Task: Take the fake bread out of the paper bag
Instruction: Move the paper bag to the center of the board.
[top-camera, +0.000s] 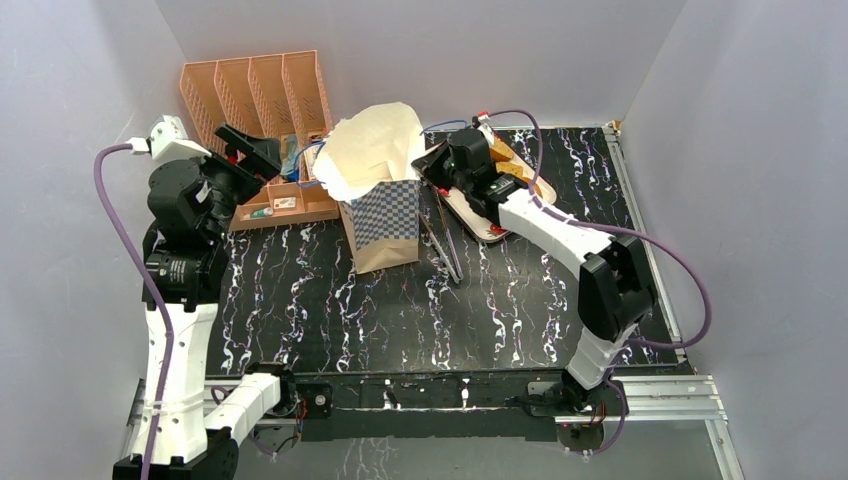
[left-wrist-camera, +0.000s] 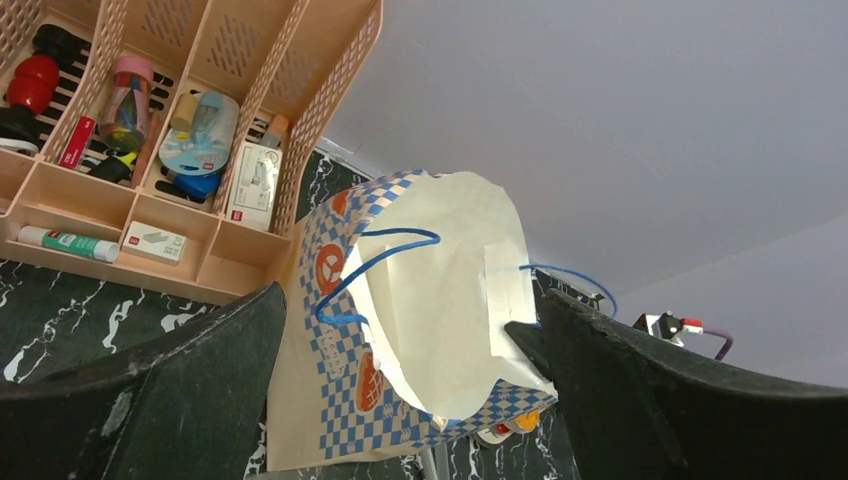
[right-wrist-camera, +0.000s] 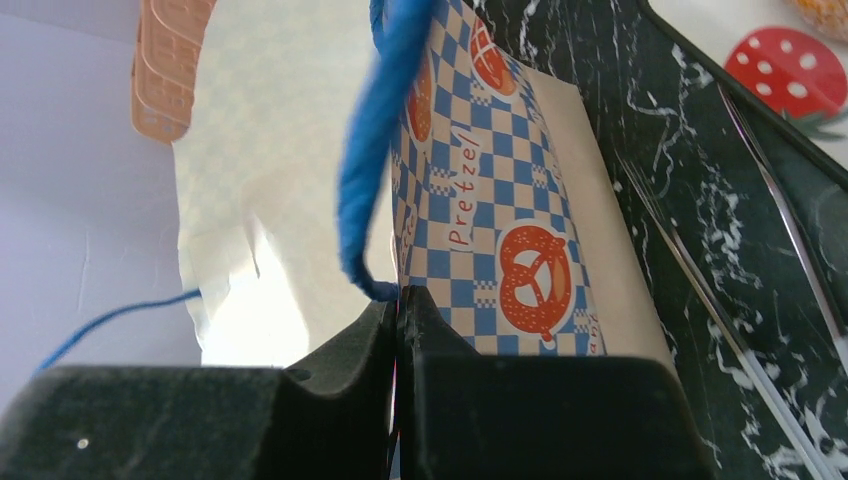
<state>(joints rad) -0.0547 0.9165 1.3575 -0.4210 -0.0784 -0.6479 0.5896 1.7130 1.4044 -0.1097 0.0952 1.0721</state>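
Observation:
The paper bag (top-camera: 383, 215) stands upright mid-table, its cream mouth spread wide. My right gripper (top-camera: 428, 165) is at the bag's right rim. In the right wrist view it (right-wrist-camera: 398, 300) is shut on that rim, where the blue cord handle (right-wrist-camera: 375, 150) meets the chequered wall (right-wrist-camera: 500, 230). My left gripper (top-camera: 262, 152) hangs open to the left of the bag; from the left wrist the bag (left-wrist-camera: 440, 300) shows between its wide-apart fingers (left-wrist-camera: 180, 390), untouched. An orange-brown piece of fake bread (top-camera: 507, 152) lies on the tray. The bag's inside is hidden.
A peach file rack (top-camera: 255, 95) full of stationery stands at the back left, under my left wrist. The strawberry-print tray (top-camera: 480, 225) lies right of the bag beneath my right arm. Metal tongs (top-camera: 445, 245) lie on the black marbled table between bag and tray.

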